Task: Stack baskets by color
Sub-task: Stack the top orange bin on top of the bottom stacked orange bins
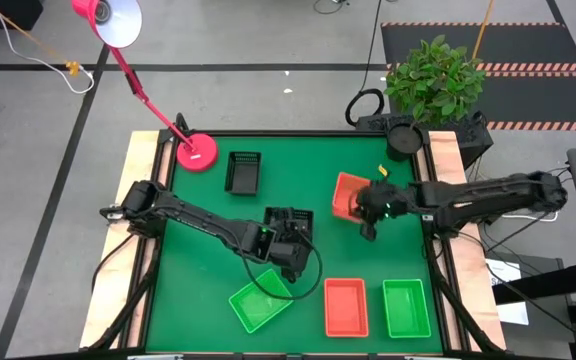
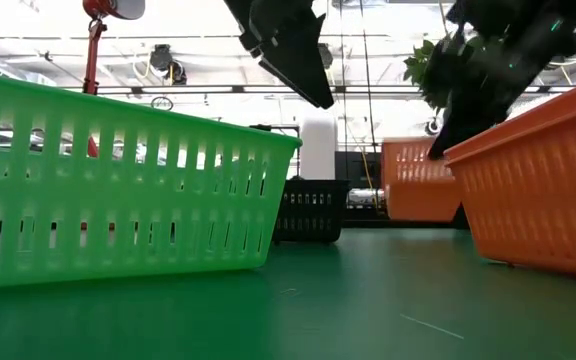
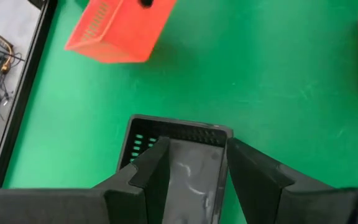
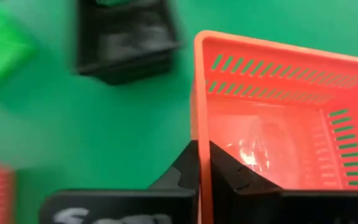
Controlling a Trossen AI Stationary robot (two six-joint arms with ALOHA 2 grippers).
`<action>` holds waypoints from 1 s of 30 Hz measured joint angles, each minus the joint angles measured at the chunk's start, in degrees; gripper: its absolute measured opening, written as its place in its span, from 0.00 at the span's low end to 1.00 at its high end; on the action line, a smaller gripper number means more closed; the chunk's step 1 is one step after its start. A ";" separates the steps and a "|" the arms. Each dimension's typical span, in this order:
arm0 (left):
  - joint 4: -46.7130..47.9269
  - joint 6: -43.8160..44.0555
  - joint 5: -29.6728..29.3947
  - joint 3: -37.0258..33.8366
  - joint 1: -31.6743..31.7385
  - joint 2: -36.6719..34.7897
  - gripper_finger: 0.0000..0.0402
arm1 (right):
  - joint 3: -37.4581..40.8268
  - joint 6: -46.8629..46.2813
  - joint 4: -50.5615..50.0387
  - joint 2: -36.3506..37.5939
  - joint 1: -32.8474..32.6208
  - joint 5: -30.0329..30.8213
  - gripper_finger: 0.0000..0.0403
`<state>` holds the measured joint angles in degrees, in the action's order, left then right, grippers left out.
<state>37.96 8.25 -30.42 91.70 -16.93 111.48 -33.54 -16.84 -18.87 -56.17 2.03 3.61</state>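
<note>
Two grippers are at work over the green tabletop (image 1: 198, 250). The right gripper (image 4: 204, 163) has its jaws pinched on the side wall of a red-orange basket (image 1: 349, 194), which hangs tilted near the tabletop's right edge. The left gripper (image 3: 194, 163) is above a black basket (image 1: 288, 228) near the middle, jaws partly apart. Another black basket (image 1: 243, 171) sits beside the pink lamp base (image 1: 197, 152), and along the front stand a green basket (image 1: 260, 304), a second red-orange basket (image 1: 346, 306) and a second green basket (image 1: 406, 306)
</note>
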 joint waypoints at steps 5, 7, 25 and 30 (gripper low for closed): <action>1.07 1.31 -0.06 0.00 -0.02 0.00 0.40 | -6.33 -9.43 -6.83 0.97 -15.37 8.65 0.01; 1.77 1.59 -0.06 0.00 -0.02 0.00 0.40 | -9.01 -12.73 -7.30 -0.15 -21.70 11.86 0.01; 5.78 8.47 -4.48 -0.01 -0.48 -4.07 0.40 | -45.77 -27.47 -19.06 -34.25 -57.01 33.93 0.01; 4.42 9.09 -5.12 0.02 -1.21 -6.25 0.40 | -52.65 -33.50 -23.80 -41.43 -60.42 34.70 0.01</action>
<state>42.38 17.34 -35.54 91.72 -18.13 105.23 -86.19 -50.35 -42.68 -97.60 -58.39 38.32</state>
